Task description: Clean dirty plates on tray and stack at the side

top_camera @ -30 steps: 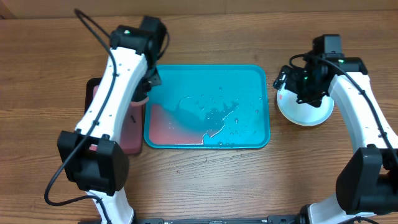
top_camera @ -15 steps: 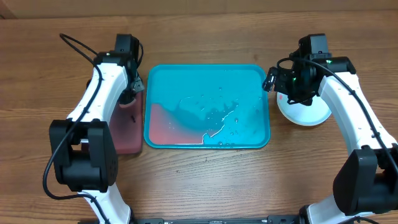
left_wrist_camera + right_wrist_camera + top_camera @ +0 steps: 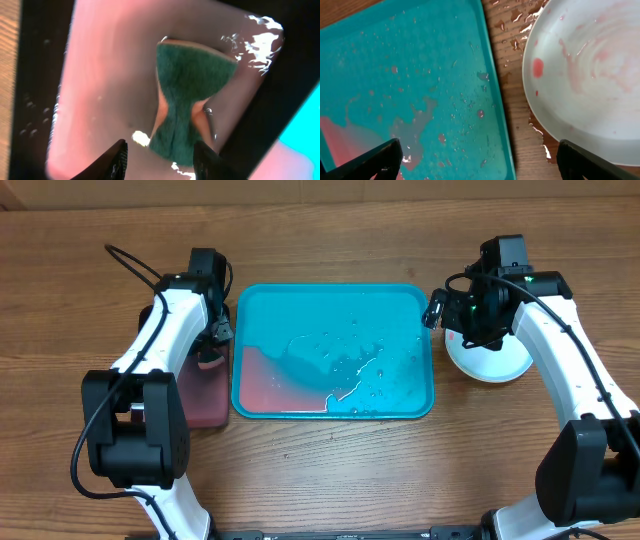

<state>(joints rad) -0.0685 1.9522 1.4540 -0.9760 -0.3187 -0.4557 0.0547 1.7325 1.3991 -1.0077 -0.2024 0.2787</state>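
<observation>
Since the white plate sits on the table just off the right edge of the tray, the right gripper is the near one. It hangs wide open and empty beside it. The left gripper is half open over the sponge, holding nothing.

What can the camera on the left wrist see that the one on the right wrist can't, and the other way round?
Only the left wrist view shows the green sponge, pinched in at its middle, lying in the wet small tray with a pink inside and a black rim. Only the right wrist view shows the white plate, faintly smeared with red, sitting on wet wood. Both show the teal tray, though the left view catches only a sliver at its right edge, and both show some of the wooden table.
</observation>
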